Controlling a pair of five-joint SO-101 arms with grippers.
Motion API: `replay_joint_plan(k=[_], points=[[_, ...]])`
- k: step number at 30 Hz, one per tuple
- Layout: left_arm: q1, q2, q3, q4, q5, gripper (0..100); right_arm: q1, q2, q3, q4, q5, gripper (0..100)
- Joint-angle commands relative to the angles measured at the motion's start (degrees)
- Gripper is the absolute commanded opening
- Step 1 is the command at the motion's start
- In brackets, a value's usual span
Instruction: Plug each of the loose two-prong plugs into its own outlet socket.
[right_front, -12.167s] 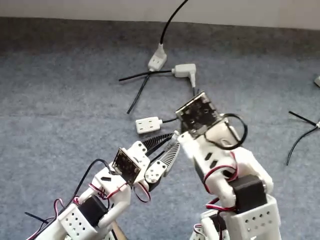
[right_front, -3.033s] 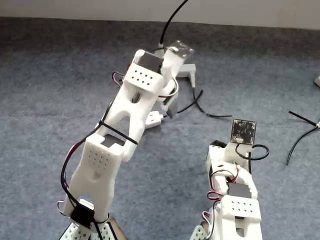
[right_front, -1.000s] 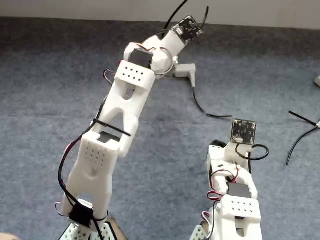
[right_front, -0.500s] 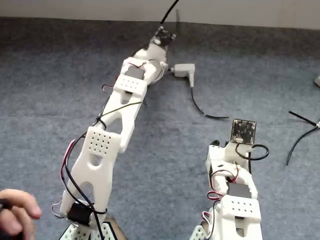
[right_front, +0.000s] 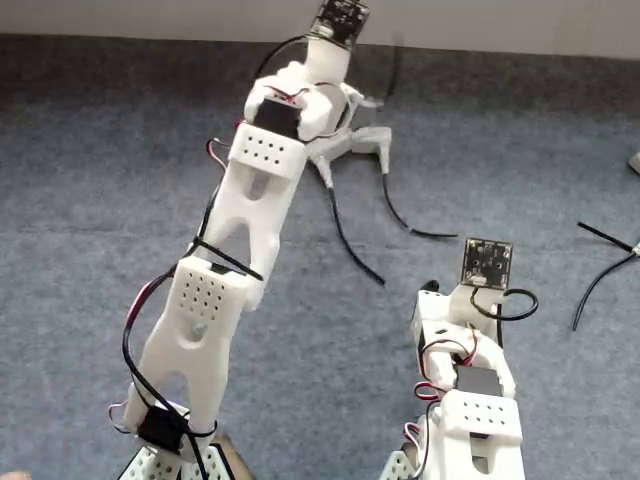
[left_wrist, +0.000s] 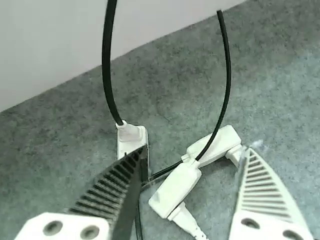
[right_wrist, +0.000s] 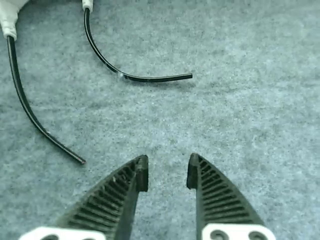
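Left arm (right_front: 240, 230) had stretched from its earlier folded pose to the grey carpet's (right_front: 100, 200) far edge, left claw (left_wrist: 195, 152) spread wide and empty astride an outlet socket with a plug in it touching another filled socket, a third socket just beside; right claw (right_wrist: 167, 172) slightly parted near a loose cord (right_wrist: 130, 76).

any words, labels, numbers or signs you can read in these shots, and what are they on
No text can be read in any view.
On the circuit board at the right arm's wrist: tiny marks, too small to read.
On the white plug housings on the carpet: no print can be made out.
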Motion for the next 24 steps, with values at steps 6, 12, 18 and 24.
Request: replay_joint_plan(k=[6, 12, 18, 24], points=[[-1.1, -9.2, -18.5, 24.0, -0.7, 29, 1.2, -0.9, -0.4, -1.2, -0.5, 14.2], [-1.7, -9.5, -17.5, 37.0, 5.2, 24, 9.3, -1.0, -0.9, -1.3, -3.1, 14.6], [-3.6, -9.7, -4.8, 37.1, 15.3, 15, 21.6, -0.7, -8.3, -0.7, -5.5, 22.1], [3.6, -9.5, 9.1, 36.8, 15.6, 15, 29.4, -0.6, -22.3, 3.9, 3.4, 25.0]])
